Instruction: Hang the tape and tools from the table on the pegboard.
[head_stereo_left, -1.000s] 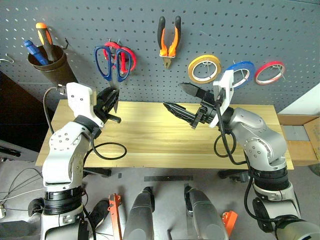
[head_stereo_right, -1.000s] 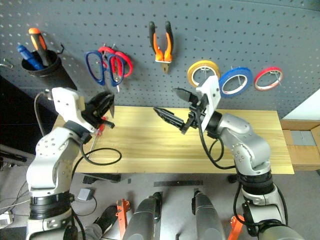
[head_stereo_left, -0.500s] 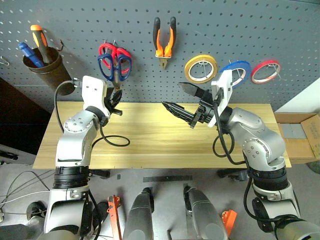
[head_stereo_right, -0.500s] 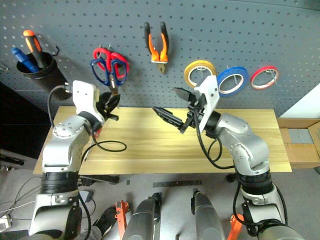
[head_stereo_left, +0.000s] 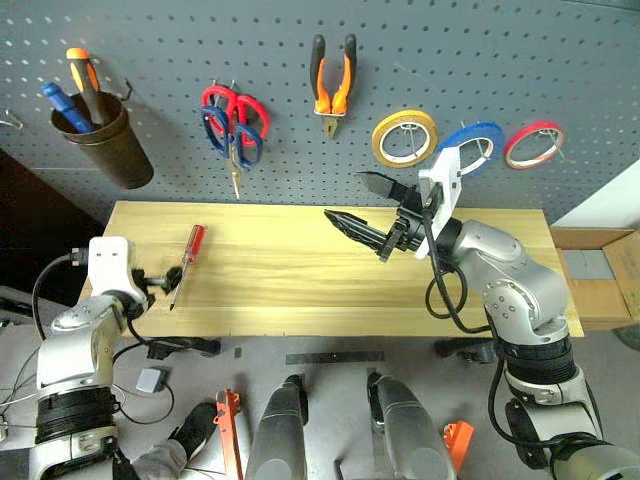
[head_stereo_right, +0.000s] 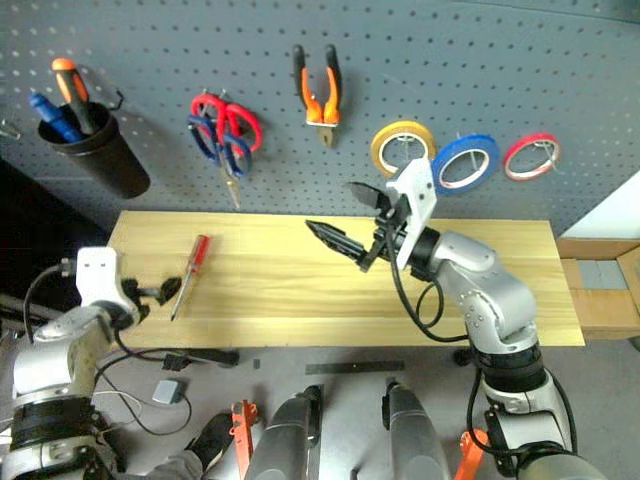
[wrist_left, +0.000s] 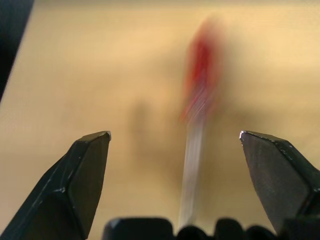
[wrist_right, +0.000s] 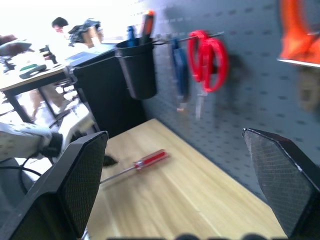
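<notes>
writing: no brand, label or text can be read on any tool, roll or surface.
table (head_stereo_left: 300, 290): long light wooden top with plank grain; only the screwdriver lies on it.
pegboard (head_stereo_left: 500, 60): dark grey holed panel on the wall behind the table.
screwdriver (head_stereo_left: 186, 262): clear red handle, slim shaft, flat on the table's left end, handle toward the pegboard.
pliers (head_stereo_left: 333, 82): orange and black handles, hanging on the pegboard, jaws down.
blue scissors (head_stereo_left: 222, 130): hanging on the pegboard, overlapping the red scissors (head_stereo_left: 240, 108).
blue tape (head_stereo_left: 478, 146): hanging on the pegboard between the yellow roll (head_stereo_left: 405, 137) and the red roll (head_stereo_left: 535, 144).
black cup (head_stereo_left: 103, 140): on the pegboard's left, holding two handled tools.
left gripper (wrist_left: 175, 145): fingers spread wide, empty, low at the table's left end, the screwdriver's shaft between the fingers.
right gripper (head_stereo_left: 365, 210): fingers spread wide, empty, raised above the table's middle.
room: a person at a far table in the right wrist view; grey floor with cables under the bench.
</notes>
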